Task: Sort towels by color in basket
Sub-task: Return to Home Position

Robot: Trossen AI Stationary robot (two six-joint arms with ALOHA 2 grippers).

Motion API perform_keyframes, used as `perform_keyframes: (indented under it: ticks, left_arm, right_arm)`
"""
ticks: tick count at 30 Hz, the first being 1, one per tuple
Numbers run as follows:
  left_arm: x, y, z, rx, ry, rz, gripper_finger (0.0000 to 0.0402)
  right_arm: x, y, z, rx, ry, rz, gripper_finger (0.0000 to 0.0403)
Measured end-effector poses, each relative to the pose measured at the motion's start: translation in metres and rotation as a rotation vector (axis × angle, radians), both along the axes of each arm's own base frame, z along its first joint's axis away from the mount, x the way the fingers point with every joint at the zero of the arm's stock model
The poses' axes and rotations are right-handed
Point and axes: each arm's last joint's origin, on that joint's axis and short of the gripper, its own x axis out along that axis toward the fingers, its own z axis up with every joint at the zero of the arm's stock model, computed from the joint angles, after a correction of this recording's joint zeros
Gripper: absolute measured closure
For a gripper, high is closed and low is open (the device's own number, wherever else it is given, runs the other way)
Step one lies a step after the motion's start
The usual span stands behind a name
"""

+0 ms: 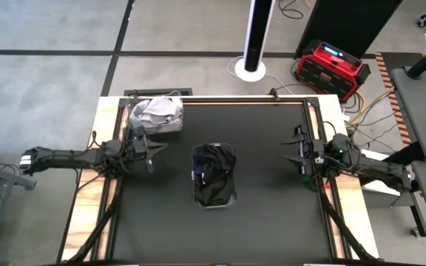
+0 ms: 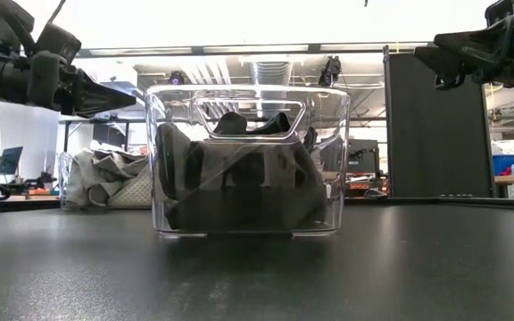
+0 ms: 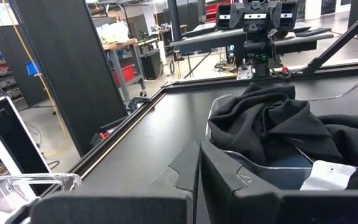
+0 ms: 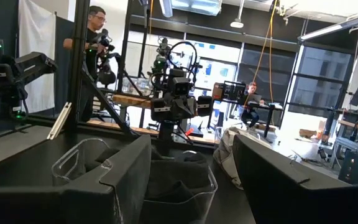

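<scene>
We look over a black table (image 1: pixel 272 214) with pale wood strips along its left and right edges. At its middle stands a clear bin (image 2: pixel 248 89) with a handle cut-out in its near wall. It is packed with black towels (image 1: pixel 213 174) that rise to the rim, and a white tag (image 3: pixel 328 174) lies on one of them.

Level with the bin's far end, the left gripper (image 1: pixel 154 148) hangs at the left side of the table, raised off the surface and pointing toward the bin. Its fingers (image 3: pixel 222 171) are pressed together with nothing between them. Opposite it, at the right side, the right gripper (image 1: pixel 294 154) also hangs above the table. Its fingers (image 4: pixel 123 168) are spread wide and hold nothing. Both are well apart from the bin.

Farther back, at the table's far left corner, a heap of grey towels (image 1: pixel 157 111) sits in a second clear bin (image 3: pixel 36 180).

Beyond the far edge we see a white pole base (image 1: pixel 254 66) and a red unit (image 1: pixel 331 70) on the concrete floor. In the room off to the table's left, one person (image 4: pixel 95 37) stands and another (image 4: pixel 250 109) sits farther away.
</scene>
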Motion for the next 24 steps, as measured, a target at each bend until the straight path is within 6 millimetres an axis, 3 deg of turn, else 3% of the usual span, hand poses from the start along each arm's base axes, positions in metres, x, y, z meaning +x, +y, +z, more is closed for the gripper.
perform_keyframes:
  ticks: [24]
  left_arm:
    - [0.0022, 0.0001, -0.0035, -0.002, 0.036, 0.000, 0.0402]
  right_arm:
    - [0.0000, 0.0000, 0.0000, 0.000, 0.000, 0.000, 0.0184]
